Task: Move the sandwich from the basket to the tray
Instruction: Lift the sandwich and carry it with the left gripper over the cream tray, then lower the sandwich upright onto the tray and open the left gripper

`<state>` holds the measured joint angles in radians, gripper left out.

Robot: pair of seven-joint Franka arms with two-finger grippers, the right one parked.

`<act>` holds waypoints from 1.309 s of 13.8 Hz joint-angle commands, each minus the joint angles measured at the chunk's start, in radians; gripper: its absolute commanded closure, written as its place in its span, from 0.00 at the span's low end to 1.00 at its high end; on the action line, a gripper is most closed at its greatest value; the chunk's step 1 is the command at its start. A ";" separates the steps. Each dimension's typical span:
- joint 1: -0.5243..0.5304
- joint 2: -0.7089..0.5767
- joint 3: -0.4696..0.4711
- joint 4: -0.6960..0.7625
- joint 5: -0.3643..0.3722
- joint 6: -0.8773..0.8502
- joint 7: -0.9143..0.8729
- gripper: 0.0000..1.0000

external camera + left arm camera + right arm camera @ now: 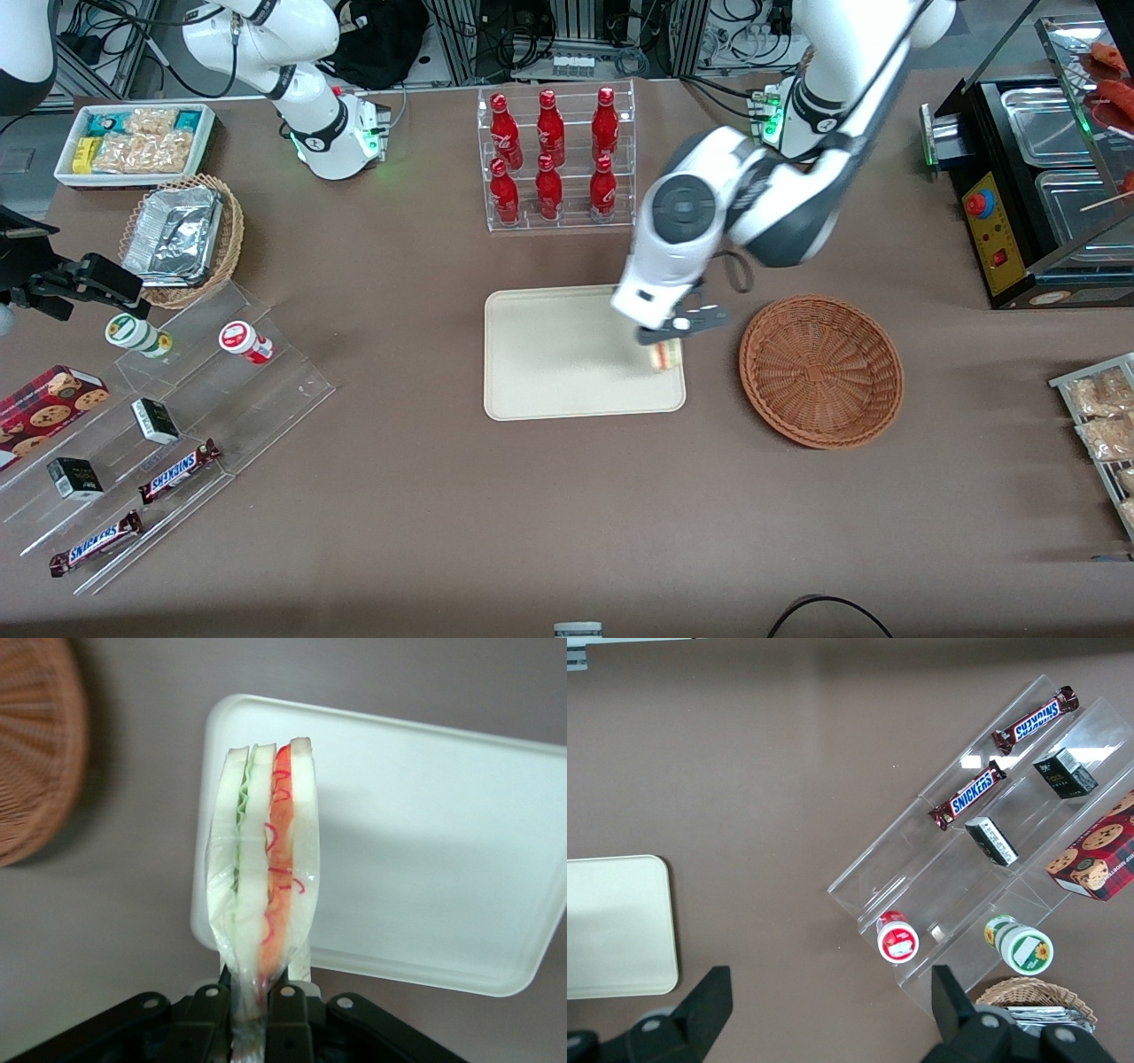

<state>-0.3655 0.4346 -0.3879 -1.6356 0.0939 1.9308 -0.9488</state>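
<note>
Fingers (285,1005) of the black two-finger gripper (671,339) pinched narrow on the clear plastic wrap at one end of the small triangular sandwich of white bread with green and orange-red filling (266,877), holding it edge-on. Gripped at the wrapper tail only, with the 3 bread slices and both filling layers standing clear of the pads in the wrist view.

Hanging over the flat cream-beige rectangular tray with rounded corners (549,363), at the tray edge nearest the round reddish-brown woven wicker basket (821,370). Cannot tell whether touching the tray surface or held above it. Basket lying just beside the tray, toward the working arm's end of the brown table (443,514), with nothing visible in its bowl.

Farther from the front camera than the tray: clear acrylic rack with 6 red bottles (554,155) in 2 rows of 3. Toward the parked arm's end: white bin of snack packets (135,142), lighter tan wicker basket holding crinkled silver foil trays (182,237), and stepped clear acrylic display (177,443) carrying 2 Snickers bars (177,471), small dark boxes, a red cookie box (49,403) and 2 small round-lidded pots. Toward the working arm's end: black counter-top appliance with steel pans (1036,186) and packets of snacks at the table edge (1103,416).
</note>
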 commanded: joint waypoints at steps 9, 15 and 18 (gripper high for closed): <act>-0.150 0.223 0.011 0.071 0.118 0.180 -0.016 0.90; -0.159 0.279 0.012 0.091 0.121 0.218 -0.039 0.82; -0.158 0.271 0.015 0.092 0.119 0.218 -0.039 0.00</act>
<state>-0.5054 0.6996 -0.3854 -1.5749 0.1945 2.1494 -0.9619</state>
